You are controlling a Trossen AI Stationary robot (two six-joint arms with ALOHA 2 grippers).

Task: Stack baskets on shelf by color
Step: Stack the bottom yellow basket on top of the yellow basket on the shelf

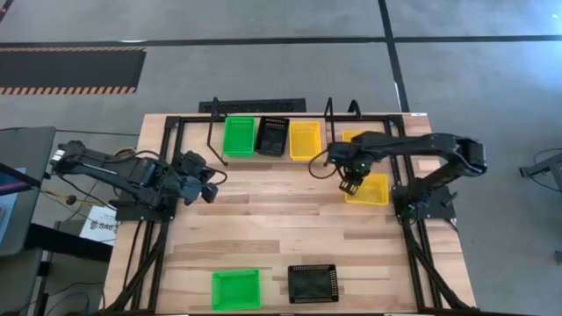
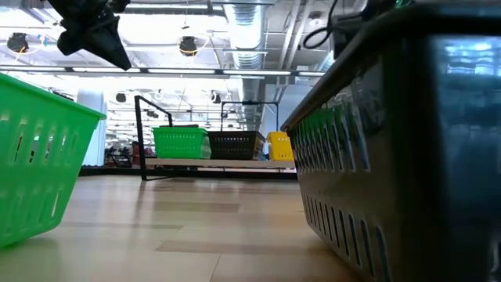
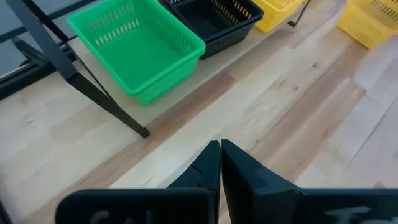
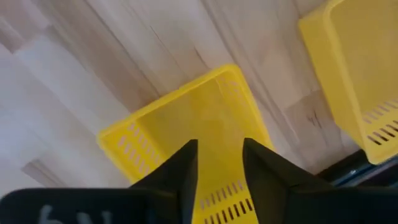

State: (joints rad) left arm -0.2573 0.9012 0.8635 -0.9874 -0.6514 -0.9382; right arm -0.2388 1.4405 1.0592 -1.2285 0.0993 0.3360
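On the far side of the pale wooden counter (image 1: 290, 228) stands the low shelf (image 1: 263, 156), a light wood plank on thin black wire legs. Three small plastic baskets with holes in their sides sit on it in a row. The bright green basket on the shelf (image 1: 238, 136) is at the left, the black basket on the shelf (image 1: 272, 135) is in the middle, and the yellow basket on the shelf (image 1: 306, 139) is at the right. They touch side by side. From above, each one looks empty.

Just right of the shelf, a yellow basket on the counter (image 1: 368, 189) lies flat on the wood. The right hand (image 1: 349, 185) hangs over its left edge. In the right wrist view its two dark fingers (image 4: 180, 174) stand apart over the yellow basket's floor, and they hold nothing. Another yellow basket (image 1: 354, 137) sits farther back, partly hidden under the right arm.

At the near edge of the counter sit two more baskets. A green basket near the front (image 1: 236, 289) is on the left and a black basket near the front (image 1: 313, 283) is just to its right, with a gap between them. Both look empty.

The left hand (image 1: 209, 180) waits over the left side of the counter. Its fingers are pressed tight together and hold nothing.
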